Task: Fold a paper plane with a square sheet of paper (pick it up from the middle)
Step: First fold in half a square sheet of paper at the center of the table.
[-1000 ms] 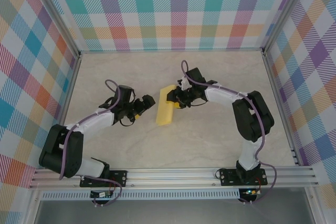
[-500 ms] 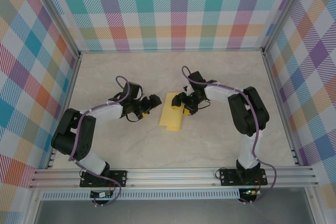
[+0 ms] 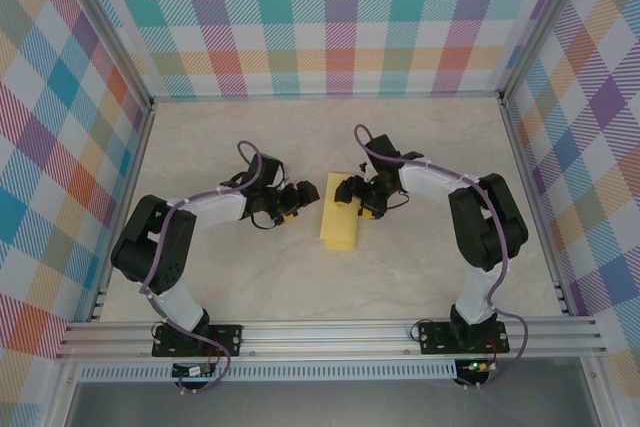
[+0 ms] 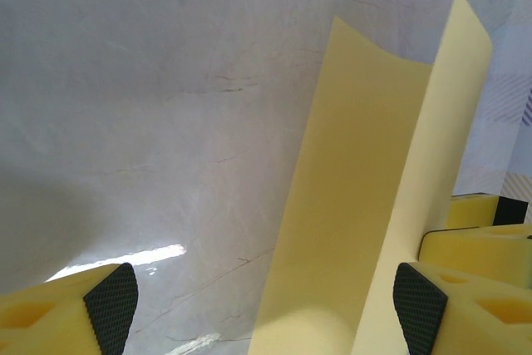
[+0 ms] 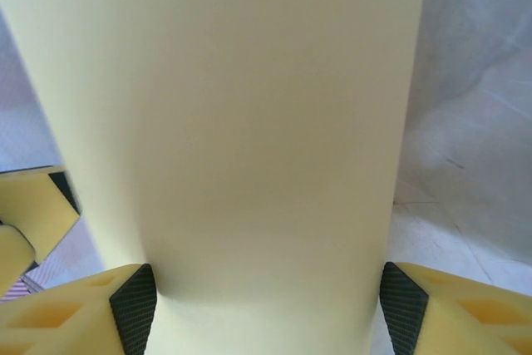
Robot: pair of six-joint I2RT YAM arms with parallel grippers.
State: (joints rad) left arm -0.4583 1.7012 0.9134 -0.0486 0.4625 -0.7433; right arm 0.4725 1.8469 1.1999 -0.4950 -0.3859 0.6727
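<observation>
The square sheet of paper point(image 3: 339, 217) is yellow and folded lengthwise into a long strip with a centre crease. It rests on the table between the two arms. My left gripper point(image 3: 292, 198) is at the strip's left side and stands open. In the left wrist view the paper point(image 4: 366, 197) rises as a V-shaped fold between the fingers, close to the right pad point(image 4: 419, 305). My right gripper point(image 3: 353, 193) is at the strip's far right edge, open. The paper point(image 5: 241, 122) spans the gap between its pads point(image 5: 134, 305) in the right wrist view.
The pale marbled table point(image 3: 420, 267) is walled by plaid panels point(image 3: 330, 17) at the back and sides. A metal rail point(image 3: 330, 337) runs along the near edge. The right gripper's yellow fingers point(image 4: 478, 239) sit just beyond the fold in the left wrist view.
The right gripper's jaws have widened on the paper's far end. The left gripper has reached in to the strip's left side. Paper and both grippers have shifted slightly right.
</observation>
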